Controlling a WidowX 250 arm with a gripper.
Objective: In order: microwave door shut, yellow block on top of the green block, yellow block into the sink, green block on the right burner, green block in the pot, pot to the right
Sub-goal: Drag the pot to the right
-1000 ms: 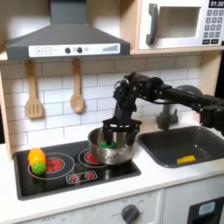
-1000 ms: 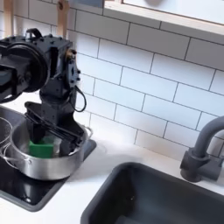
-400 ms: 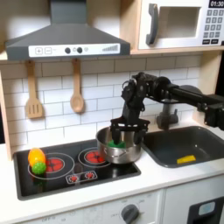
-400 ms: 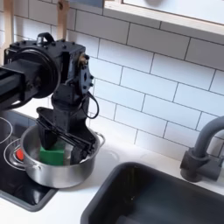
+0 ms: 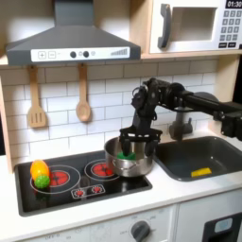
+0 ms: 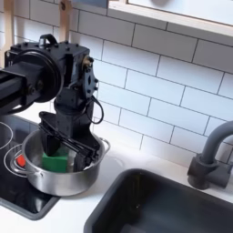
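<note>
The hand [image 6: 65,150] reached down into the pot [image 6: 36,177], open fingers braced against its wall, likely to drag it.

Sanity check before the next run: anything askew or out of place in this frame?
One oddity: the pot straddles the cooktop's right edge, partly on the white counter, with the gripper reaching into it beside the green block. The yellow block lies in the sink. The microwave door is shut.
</note>
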